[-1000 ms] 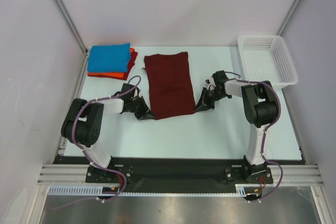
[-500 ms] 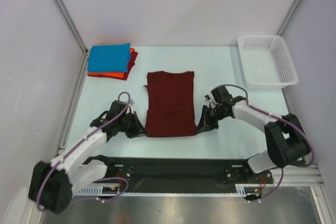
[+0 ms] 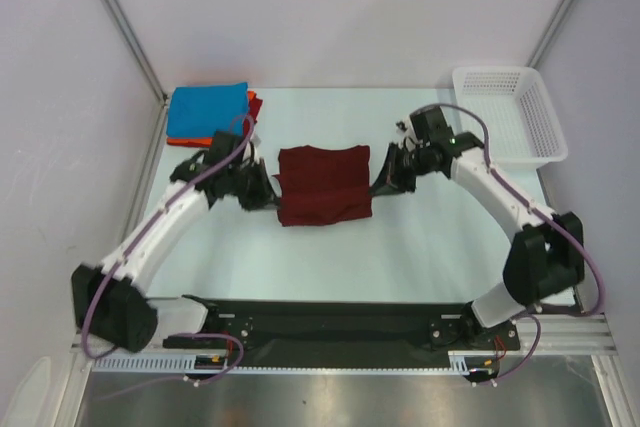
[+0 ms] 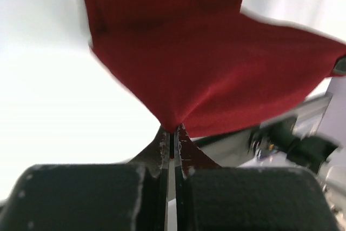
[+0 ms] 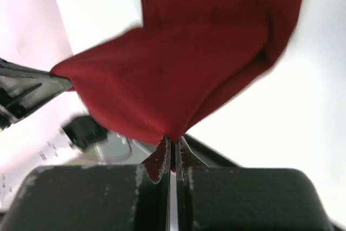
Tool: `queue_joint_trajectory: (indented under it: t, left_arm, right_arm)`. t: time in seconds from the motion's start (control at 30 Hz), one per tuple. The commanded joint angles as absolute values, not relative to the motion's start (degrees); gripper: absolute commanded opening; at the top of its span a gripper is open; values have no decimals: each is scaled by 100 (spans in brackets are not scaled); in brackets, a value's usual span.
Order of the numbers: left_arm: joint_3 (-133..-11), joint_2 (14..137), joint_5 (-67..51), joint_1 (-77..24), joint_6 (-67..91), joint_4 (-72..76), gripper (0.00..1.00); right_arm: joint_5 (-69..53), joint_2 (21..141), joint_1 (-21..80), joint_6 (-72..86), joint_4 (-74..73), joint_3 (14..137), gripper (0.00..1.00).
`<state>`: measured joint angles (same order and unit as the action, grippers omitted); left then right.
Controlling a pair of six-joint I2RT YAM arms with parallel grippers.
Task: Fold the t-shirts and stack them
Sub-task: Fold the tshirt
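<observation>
**A:** What's on the pale table (image 3: 420, 247)?

**B:** The dark maroon cloth t-shirt (image 3: 323, 184) sits mid-table, partly doubled over. The empty white plastic mesh basket (image 3: 510, 152) is at the far right. At the far left, the folded bright blue t-shirt (image 3: 205, 110) lies on the orange-red one (image 3: 182, 139).

**A:** And the grippers?

**B:** The left gripper (image 4: 171, 133) is clenched on one maroon corner. The right gripper (image 5: 172, 143) is pinched on the opposite corner, and the cloth hangs between them.

**A:** Which step, then?

**B:** I'd say it's the half-fold. Next, the held edge should be laid squarely over the flat layer with the corners matched. Both grippers then let go together, and after that the shirt goes onto the stack.
</observation>
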<state>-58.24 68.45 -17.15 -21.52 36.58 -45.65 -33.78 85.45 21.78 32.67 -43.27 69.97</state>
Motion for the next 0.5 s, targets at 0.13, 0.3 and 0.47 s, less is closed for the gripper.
queue_joint_trajectory:
  t: [0.13,0.3,0.47]
  left_arm:
    - [-8259,9287,-1932,-1371,2541,-4631,0]
    - [-9913,10957,-1942,-1327,2048,-5089,0]
    - [-10406,11574,-1986,-1292,2039,-5010,0]
  right_arm:
    - [-3217,10817,1820,2620,-5052,9498,0]
    - [-3199,11961,1758,2610,-5133,10790,0]
    - [-3252,12699,1705,2759,-5115,11443,0]
